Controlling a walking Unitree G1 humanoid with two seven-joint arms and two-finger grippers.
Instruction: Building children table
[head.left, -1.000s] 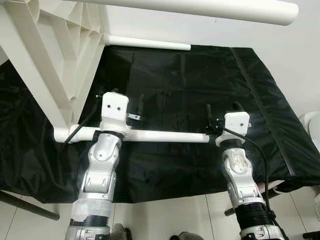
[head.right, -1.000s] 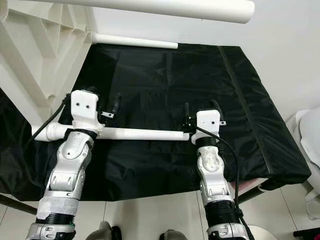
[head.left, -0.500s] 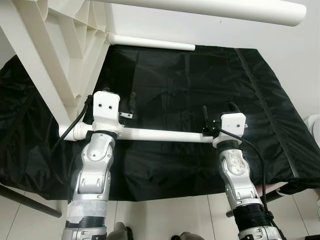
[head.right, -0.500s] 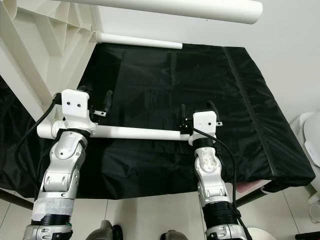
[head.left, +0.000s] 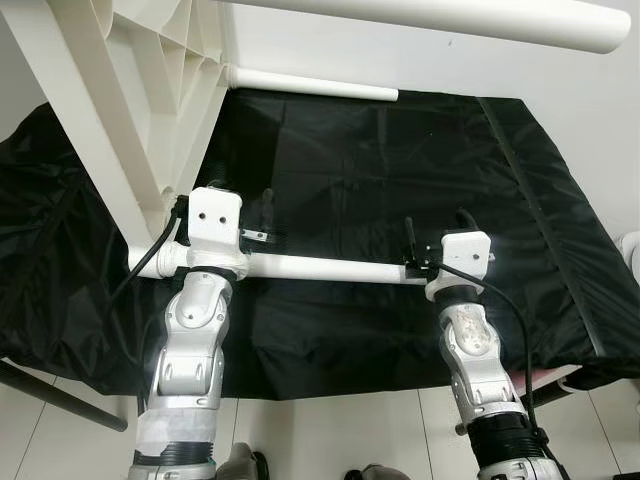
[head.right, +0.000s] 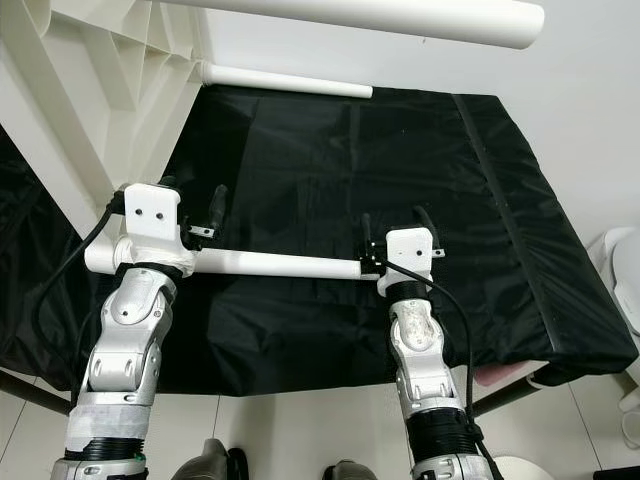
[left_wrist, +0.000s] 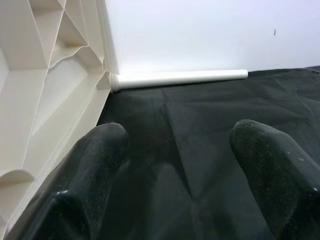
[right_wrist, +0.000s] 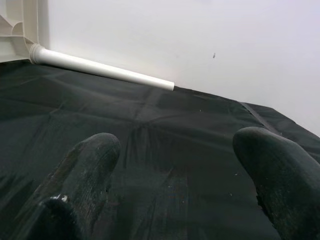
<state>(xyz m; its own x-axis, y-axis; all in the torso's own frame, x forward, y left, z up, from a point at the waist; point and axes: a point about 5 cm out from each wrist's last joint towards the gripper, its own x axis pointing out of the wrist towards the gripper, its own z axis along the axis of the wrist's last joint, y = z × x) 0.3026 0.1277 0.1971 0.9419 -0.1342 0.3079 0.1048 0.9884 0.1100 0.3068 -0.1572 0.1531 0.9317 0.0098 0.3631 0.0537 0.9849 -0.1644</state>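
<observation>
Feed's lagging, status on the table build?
Left end effector and right end effector open above the near white plastic leg tube. White ribbed tabletop on edge. No obstruction.

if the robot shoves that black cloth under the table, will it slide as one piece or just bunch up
Probably bunch up. The black cloth looks thin and floppy: it shows creases and drapes limply over the front edge. Its glossy surface suggests it is slippery, so a push may also make it skid. The white table lying on its left part would likely pin that side.
</observation>
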